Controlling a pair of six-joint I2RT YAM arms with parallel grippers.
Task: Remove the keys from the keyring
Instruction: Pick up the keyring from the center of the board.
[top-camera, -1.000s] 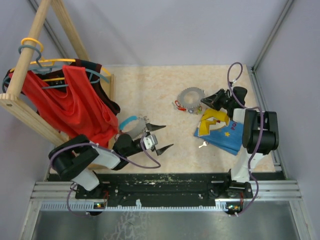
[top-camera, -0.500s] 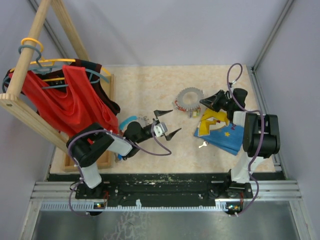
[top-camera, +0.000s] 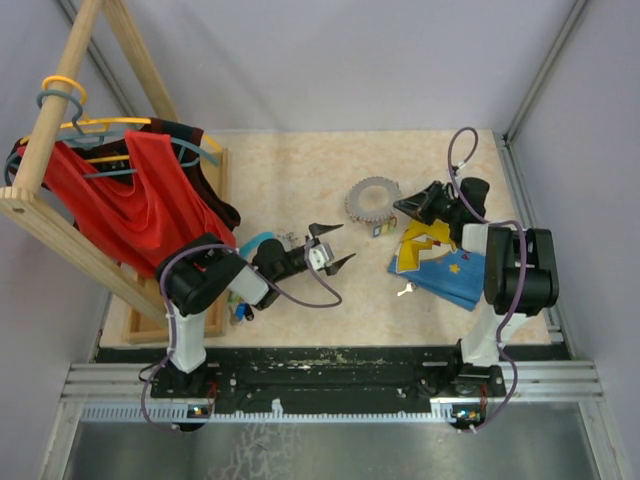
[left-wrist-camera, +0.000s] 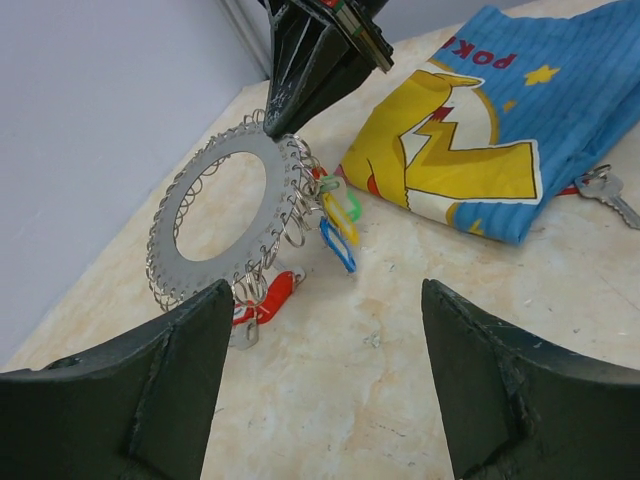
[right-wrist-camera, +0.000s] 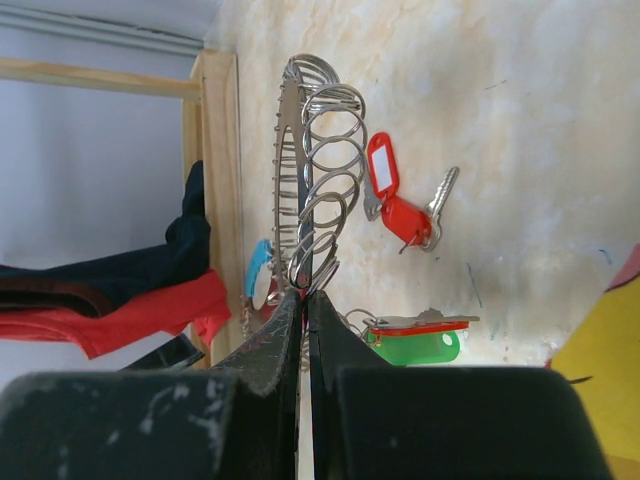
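The keyring (top-camera: 372, 199) is a grey metal disc fringed with silver loops. It stands tilted, its far rim pinched in my shut right gripper (top-camera: 402, 207). In the right wrist view the keyring (right-wrist-camera: 290, 170) is edge-on between the shut fingertips of that gripper (right-wrist-camera: 305, 292). The keys (top-camera: 383, 228) hang from its loops: a red tag (left-wrist-camera: 265, 300) and green, yellow and blue tags (left-wrist-camera: 338, 222). My left gripper (top-camera: 336, 247) is open just short of the keyring (left-wrist-camera: 280, 205), and the left gripper (left-wrist-camera: 328, 300) holds nothing.
A blue and yellow cartoon pouch (top-camera: 440, 255) lies under the right arm, with a loose silver key (top-camera: 405, 290) at its near edge. A wooden rack with red clothing (top-camera: 130, 200) fills the left side. A teal item (top-camera: 256, 242) lies beside the left arm.
My left gripper has swung forward and right toward the keyring, and its jaws have narrowed slightly. The right gripper has shifted the keyring a little left, still shut on it.
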